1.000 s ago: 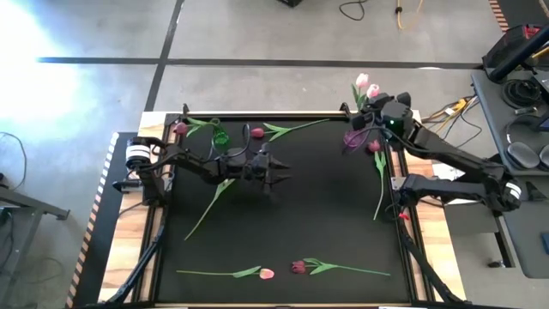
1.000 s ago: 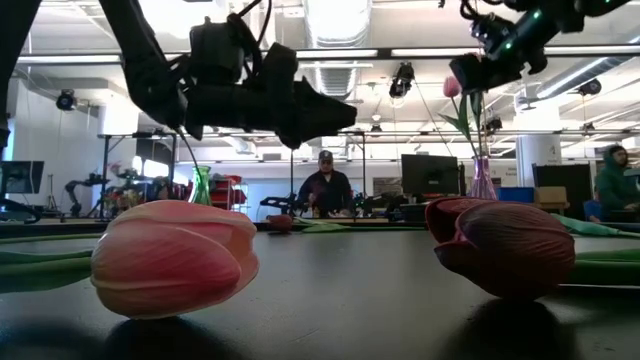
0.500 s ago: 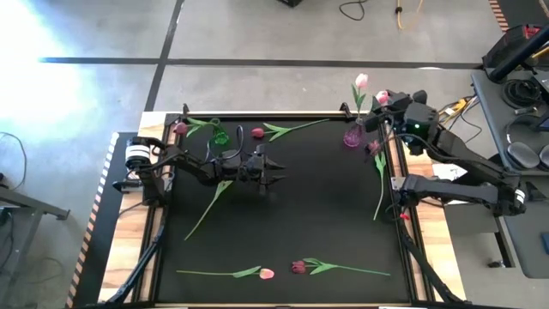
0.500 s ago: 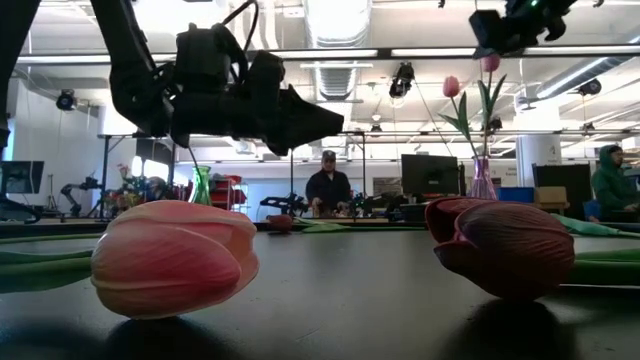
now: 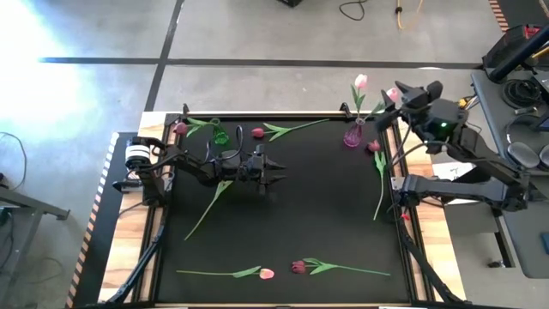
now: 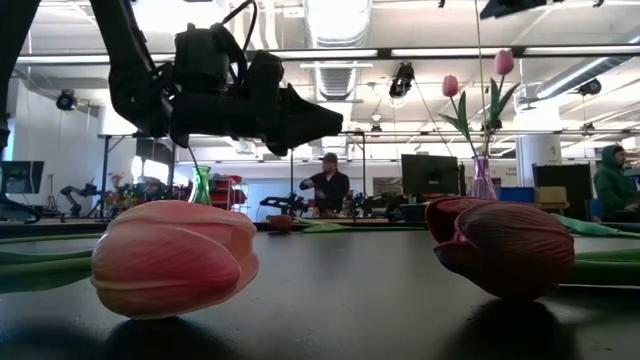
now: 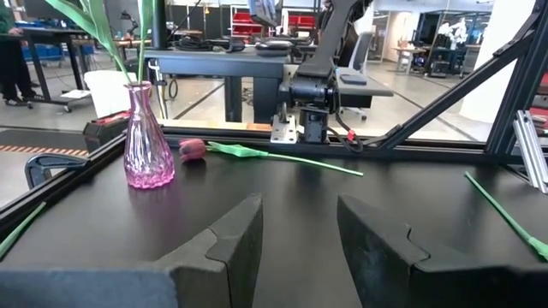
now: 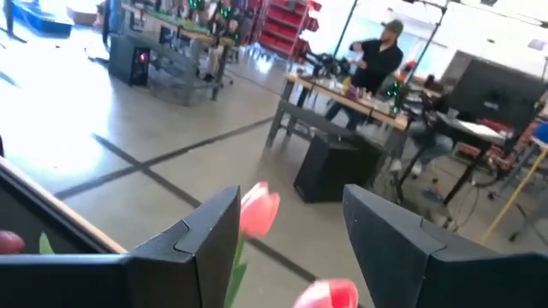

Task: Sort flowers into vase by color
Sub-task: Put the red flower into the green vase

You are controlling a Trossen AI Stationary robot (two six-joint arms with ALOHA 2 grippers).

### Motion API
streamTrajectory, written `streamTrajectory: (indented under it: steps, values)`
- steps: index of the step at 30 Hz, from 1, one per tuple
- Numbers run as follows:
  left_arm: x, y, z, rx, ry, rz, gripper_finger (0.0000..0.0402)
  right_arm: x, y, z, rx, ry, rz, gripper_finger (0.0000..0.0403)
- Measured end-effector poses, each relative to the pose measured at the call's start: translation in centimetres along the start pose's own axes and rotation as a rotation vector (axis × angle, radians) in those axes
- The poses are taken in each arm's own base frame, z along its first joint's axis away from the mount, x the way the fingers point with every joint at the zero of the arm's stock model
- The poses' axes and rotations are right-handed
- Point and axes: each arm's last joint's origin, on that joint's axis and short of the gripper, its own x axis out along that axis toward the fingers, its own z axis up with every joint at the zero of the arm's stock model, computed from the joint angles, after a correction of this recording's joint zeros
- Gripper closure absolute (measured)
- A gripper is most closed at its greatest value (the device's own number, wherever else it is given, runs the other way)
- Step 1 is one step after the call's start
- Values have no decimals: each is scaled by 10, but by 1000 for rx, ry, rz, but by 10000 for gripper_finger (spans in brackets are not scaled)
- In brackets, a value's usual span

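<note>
A pink glass vase [image 5: 352, 136] stands near the table's far right corner and holds two pale pink tulips [image 5: 360, 82] by their stems. My right gripper [image 5: 401, 93] hovers open above and right of their heads [image 8: 259, 210], touching nothing. A green vase [image 5: 220, 136] stands at the far left. My left gripper [image 5: 276, 166] is open above mid-table. Loose tulips lie flat on the table: a maroon one [image 5: 257, 132] at the far side, another [image 5: 375, 147] by the pink vase, a pink one [image 5: 267, 274] and a maroon one [image 5: 298, 267] at the near edge.
Another tulip [image 5: 179, 129] stands in the green vase, and a stem [image 5: 210, 204] slants under my left arm. A raised frame [image 5: 257, 115] borders the black mat. Beyond the table a person [image 6: 322, 185] works at a bench.
My right gripper has risen from the pink vase and drawn away toward the table's right edge, leaving the second pink tulip standing in the vase beside the first. My left gripper has pulled back a little toward the table's left.
</note>
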Motion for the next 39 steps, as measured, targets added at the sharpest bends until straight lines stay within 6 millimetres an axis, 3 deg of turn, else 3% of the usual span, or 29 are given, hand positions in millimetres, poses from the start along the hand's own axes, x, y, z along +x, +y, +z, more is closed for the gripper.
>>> streamTrajectory:
  steps: [7, 17, 22, 31, 39]
  values:
    - [0, 0, 0, -9, 0, 0, 264, -8, -4, 27, -12, -39, 188, 221]
    - [0, 0, 0, -8, 0, 0, 264, 13, 37, 32, -128, 31, 355, 357]
    - [0, 0, 0, -1, 1, 0, 264, 12, 49, 32, -142, 35, 414, 390]
    - [-2, 0, -4, -3, 27, 1, 264, -2, 92, 13, -144, 149, 612, 391]
    - [-5, -1, -8, -5, 42, 0, 264, -27, 150, -30, -123, 302, 784, 390]
